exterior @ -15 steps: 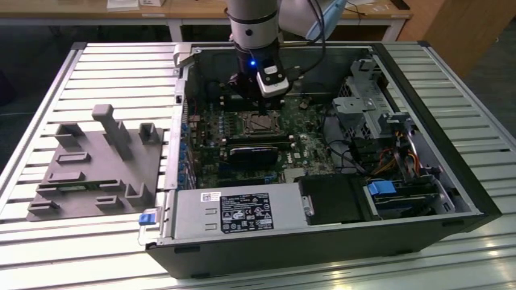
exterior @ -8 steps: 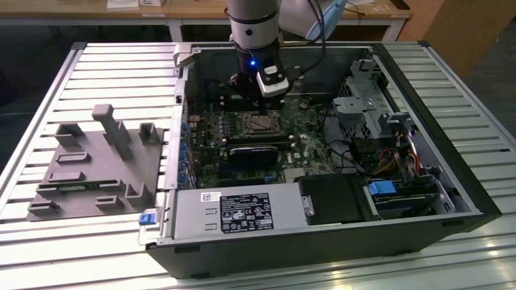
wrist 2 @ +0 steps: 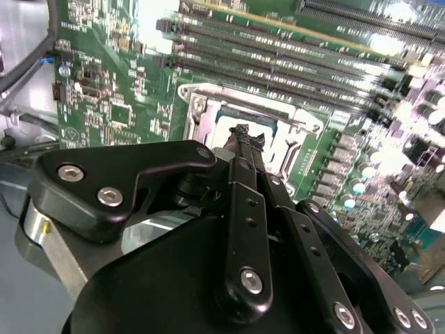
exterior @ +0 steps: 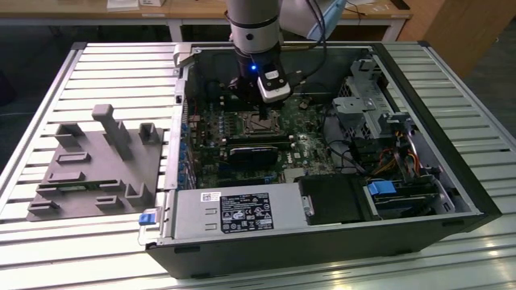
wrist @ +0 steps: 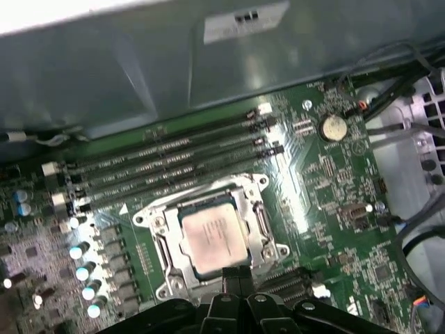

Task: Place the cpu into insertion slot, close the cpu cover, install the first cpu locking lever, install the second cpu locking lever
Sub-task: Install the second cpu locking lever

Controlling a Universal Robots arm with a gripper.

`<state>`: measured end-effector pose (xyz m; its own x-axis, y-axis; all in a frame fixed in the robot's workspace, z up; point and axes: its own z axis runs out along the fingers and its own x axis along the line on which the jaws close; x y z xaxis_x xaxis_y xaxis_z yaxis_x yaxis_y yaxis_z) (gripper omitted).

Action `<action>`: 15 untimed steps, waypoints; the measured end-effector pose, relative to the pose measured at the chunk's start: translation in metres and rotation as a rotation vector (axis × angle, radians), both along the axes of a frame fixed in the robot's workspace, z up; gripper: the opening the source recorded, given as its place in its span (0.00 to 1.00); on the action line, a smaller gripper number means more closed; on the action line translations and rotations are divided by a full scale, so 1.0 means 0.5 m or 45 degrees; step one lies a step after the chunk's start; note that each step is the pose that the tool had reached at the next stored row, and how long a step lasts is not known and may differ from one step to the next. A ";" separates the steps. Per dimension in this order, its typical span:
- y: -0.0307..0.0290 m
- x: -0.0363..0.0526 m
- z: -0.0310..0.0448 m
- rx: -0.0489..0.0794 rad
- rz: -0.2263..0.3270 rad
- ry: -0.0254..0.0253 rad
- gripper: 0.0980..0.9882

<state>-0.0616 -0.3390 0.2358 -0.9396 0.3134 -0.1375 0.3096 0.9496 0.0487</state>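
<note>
The cpu [wrist: 211, 235], a silver-grey square chip, lies flat in the insertion slot [exterior: 260, 125] on the green board inside the open computer case. The cpu cover [wrist: 165, 241], a metal frame with a window, lies flat around the chip. Thin metal lever rods run along the frame's sides; whether they are latched cannot be told. My gripper [wrist: 236, 275] hangs just above the edge of the socket, its fingers shut together with nothing seen between them. In the second wrist view the gripper [wrist 2: 241, 132] tip sits over the frame [wrist 2: 208, 104]. In the exterior view the gripper [exterior: 264, 115] stands upright over the socket.
Long black memory slots [wrist: 167, 167] run beside the socket, and a coin battery [wrist: 334, 127] sits nearby. A black card [exterior: 251, 154], a power supply [exterior: 234, 211], a drive cage [exterior: 367, 103] and cables crowd the case. A grey fixture [exterior: 96, 163] lies on the exterior view's left.
</note>
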 end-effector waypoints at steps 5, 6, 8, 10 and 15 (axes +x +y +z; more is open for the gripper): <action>-0.022 0.000 0.000 0.001 0.000 0.0000 0.00; -0.026 0.000 0.000 0.001 0.000 0.0000 0.00; -0.034 0.000 0.000 0.001 0.000 0.0000 0.00; -0.037 0.000 0.000 0.001 0.000 0.0000 0.00; -0.041 0.000 0.000 0.001 0.000 0.0008 0.00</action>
